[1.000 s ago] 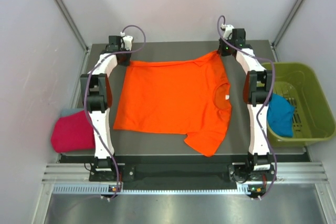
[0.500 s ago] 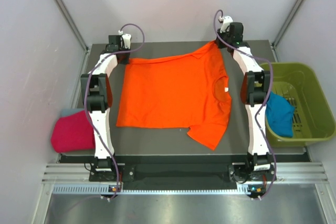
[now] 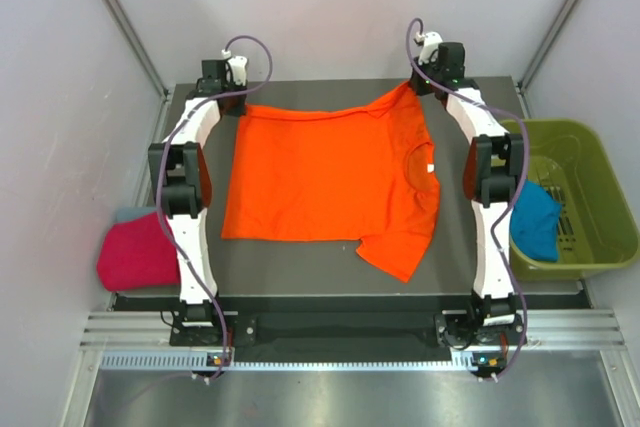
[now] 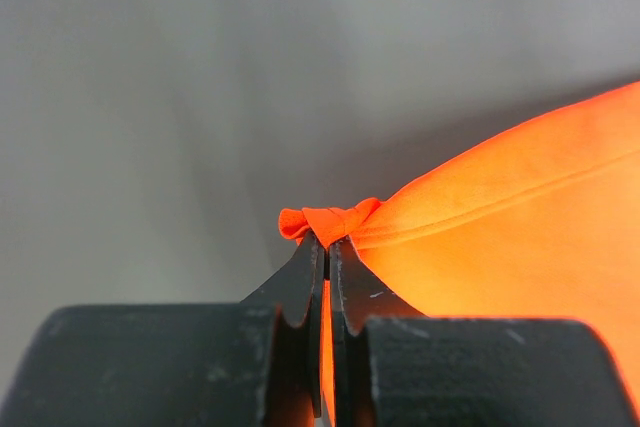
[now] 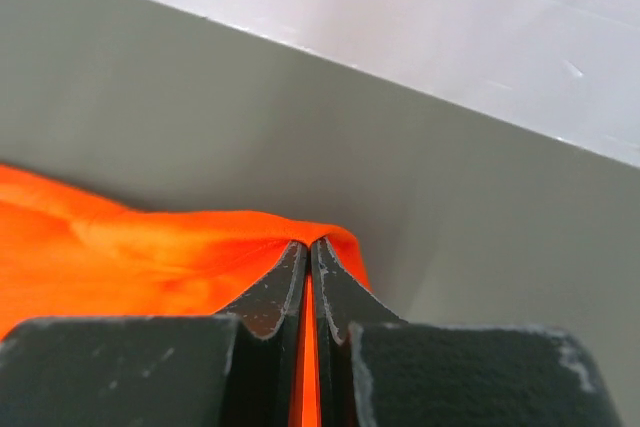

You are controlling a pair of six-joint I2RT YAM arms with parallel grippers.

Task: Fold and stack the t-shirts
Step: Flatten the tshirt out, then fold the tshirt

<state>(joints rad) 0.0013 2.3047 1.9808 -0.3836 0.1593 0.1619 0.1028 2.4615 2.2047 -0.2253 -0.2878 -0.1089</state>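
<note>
Magenta t-shirt point(image 3: 135, 252) lies folded on the left edge of the desk point(image 3: 300, 272); left tool point(image 4: 327, 247) clamped on far-left corner of orange t-shirt point(image 3: 320, 182) spread across desk, right tool point(image 5: 309, 247) clamped on its far-right sleeve, teal t-shirt point(image 3: 535, 222) in green bin point(image 3: 590, 157) at right.

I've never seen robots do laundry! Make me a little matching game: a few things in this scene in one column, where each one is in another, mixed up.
Things:
1. orange t-shirt
2. pink t-shirt
3. teal t-shirt
4. green bin

Places:
A. folded on the left edge of the table
B. standing right of the table
C. spread across the table top
D. lying inside the bin

Pairs: 1-C, 2-A, 3-D, 4-B
</note>
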